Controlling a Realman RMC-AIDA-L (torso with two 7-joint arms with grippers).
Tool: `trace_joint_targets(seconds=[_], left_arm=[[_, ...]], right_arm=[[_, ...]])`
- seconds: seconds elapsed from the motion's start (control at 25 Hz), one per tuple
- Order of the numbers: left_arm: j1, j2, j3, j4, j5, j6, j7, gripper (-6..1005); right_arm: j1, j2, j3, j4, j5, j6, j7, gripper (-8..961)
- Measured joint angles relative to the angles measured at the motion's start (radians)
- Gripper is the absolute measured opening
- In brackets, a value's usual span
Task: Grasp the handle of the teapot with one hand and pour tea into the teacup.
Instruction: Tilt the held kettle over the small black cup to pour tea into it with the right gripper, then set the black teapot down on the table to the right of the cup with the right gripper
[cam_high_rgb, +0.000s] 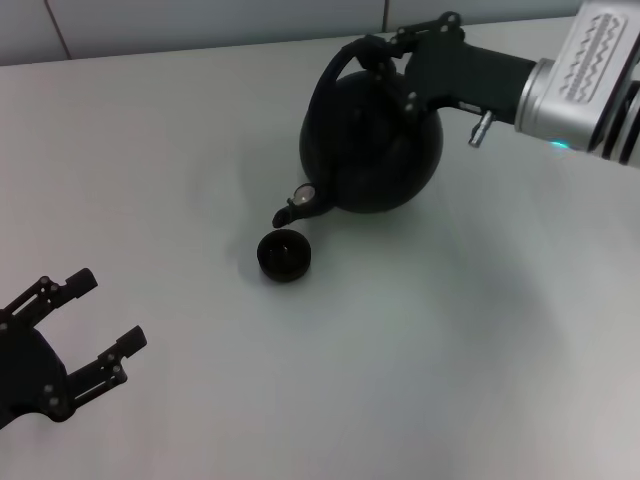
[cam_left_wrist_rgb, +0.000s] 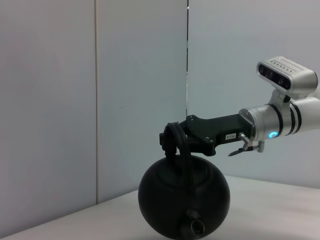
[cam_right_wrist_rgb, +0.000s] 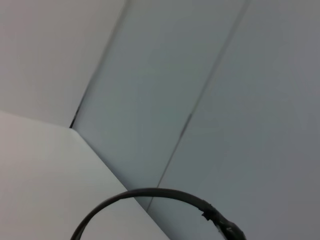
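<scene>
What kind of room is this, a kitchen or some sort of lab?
Probably a robot test lab, not a kitchen: a bare white table against plain grey wall panels, holding only a round matte-black teapot and a tiny black teacup.

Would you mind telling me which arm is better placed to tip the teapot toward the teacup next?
The right. Its gripper is already shut on the handle of the teapot, whose spout sits just above the teacup. The left gripper waits open, well away.
</scene>
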Motion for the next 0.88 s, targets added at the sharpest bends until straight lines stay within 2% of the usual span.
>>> trace_joint_targets(seconds=[0.48,0.88], left_arm=[[-0.002,0.0,-0.003,0.0,-0.005,0.004,-0.002,810],[-0.004,0.0,-0.003,0.0,-0.013,0.014,-0.003,810]], right_arm=[[-0.053,-0.004,0.011,-0.007,0.028,-0.011,0.285,86],[-0.084,-0.002,0.011,0.001,0.07,-0.019,0.335,85]])
